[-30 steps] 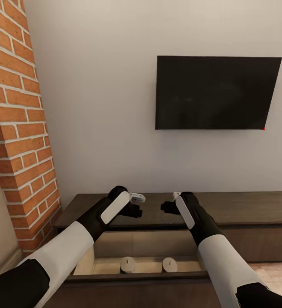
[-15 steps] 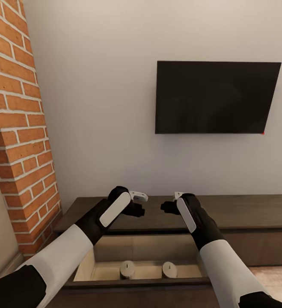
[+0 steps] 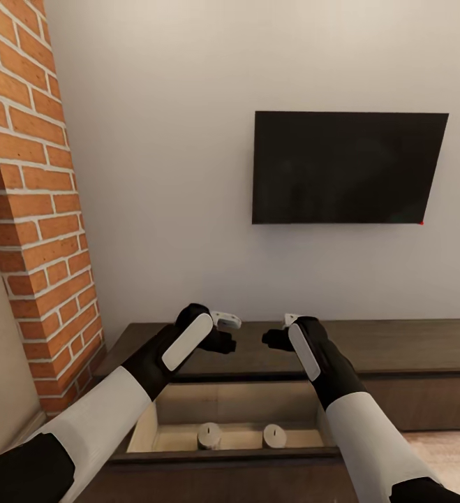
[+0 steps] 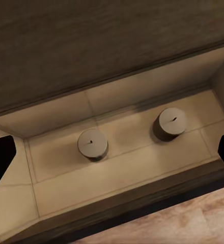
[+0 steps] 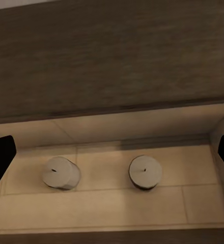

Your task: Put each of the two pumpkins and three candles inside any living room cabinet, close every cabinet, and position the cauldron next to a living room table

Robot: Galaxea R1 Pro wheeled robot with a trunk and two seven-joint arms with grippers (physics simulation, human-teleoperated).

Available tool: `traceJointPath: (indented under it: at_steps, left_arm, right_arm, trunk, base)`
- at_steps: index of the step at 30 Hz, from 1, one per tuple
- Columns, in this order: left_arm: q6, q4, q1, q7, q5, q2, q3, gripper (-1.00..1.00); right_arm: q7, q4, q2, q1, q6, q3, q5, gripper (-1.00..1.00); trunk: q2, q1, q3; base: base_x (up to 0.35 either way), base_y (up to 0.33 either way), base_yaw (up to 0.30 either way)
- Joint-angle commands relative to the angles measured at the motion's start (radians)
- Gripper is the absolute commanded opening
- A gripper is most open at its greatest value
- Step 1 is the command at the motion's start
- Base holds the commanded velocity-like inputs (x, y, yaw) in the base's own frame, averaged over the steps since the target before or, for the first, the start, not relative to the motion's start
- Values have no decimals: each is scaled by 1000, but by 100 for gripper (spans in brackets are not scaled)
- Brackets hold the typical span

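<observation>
We hold both arms up over the low dark cabinet (image 3: 397, 346), whose drawer (image 3: 140, 432) on our left end is pulled out, and the pale wood inside it shows. Two candles stand upright on the drawer floor, well apart from each other: one candle (image 3: 209, 434) below our left arm and the other candle (image 3: 274, 436) below our right. They sit nearer the back of the drawer, away from its side walls, which is probably just where they were let down from above.

The left claw (image 3: 224, 334) hovers above the cabinet top, and in the left wrist view its dark fingertips (image 4: 0, 157) stand far apart at the picture's edges, so it is released and carries nothing. The right claw (image 3: 277, 332) is spread the same way, with nothing between its fingertips (image 5: 1, 155). We judge both hands are free because this pair of candles is already stowed; the third candle and the pumpkins are yet to be brought, and the drawer is left out to receive them.

Around us is a plain pale wall with a black TV (image 3: 347, 168) mounted on it, a red brick chimney (image 3: 34, 209) at the left, and a strip of light wood floor (image 3: 446, 450) at the lower right.
</observation>
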Motion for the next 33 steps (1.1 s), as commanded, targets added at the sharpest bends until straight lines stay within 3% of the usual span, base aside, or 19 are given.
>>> traceJointPath:
  at_steps: [1, 11, 27, 33]
  left_arm:
    - [1, -1, -1, 10, 10, 0, -2, 100]
    - [1, -1, -1, 12, 9, 0, -3, 100]
    - [1, -7, -1, 16, 8, 0, -5, 100]
    - [1, -7, -1, 38, 7, 0, -6, 100]
  right_arm:
    - [-10, -1, 0, -1, 1, 2, -10, 100]
    - [-10, -1, 0, -1, -2, 3, -10, 100]
    - [-9, -1, 0, -1, -3, 2, -12, 100]
    - [-9, -1, 0, -1, -3, 2, -12, 100]
  trunk:
    - [7, -4, 2]
    - [77, -42, 36]
    - [189, -104, 107]
    - [231, -127, 134]
  base:
    - [-4, 0, 0]
    - [-1, 0, -36]
    - [-3, 0, -199]
    - [-221, 0, -212]
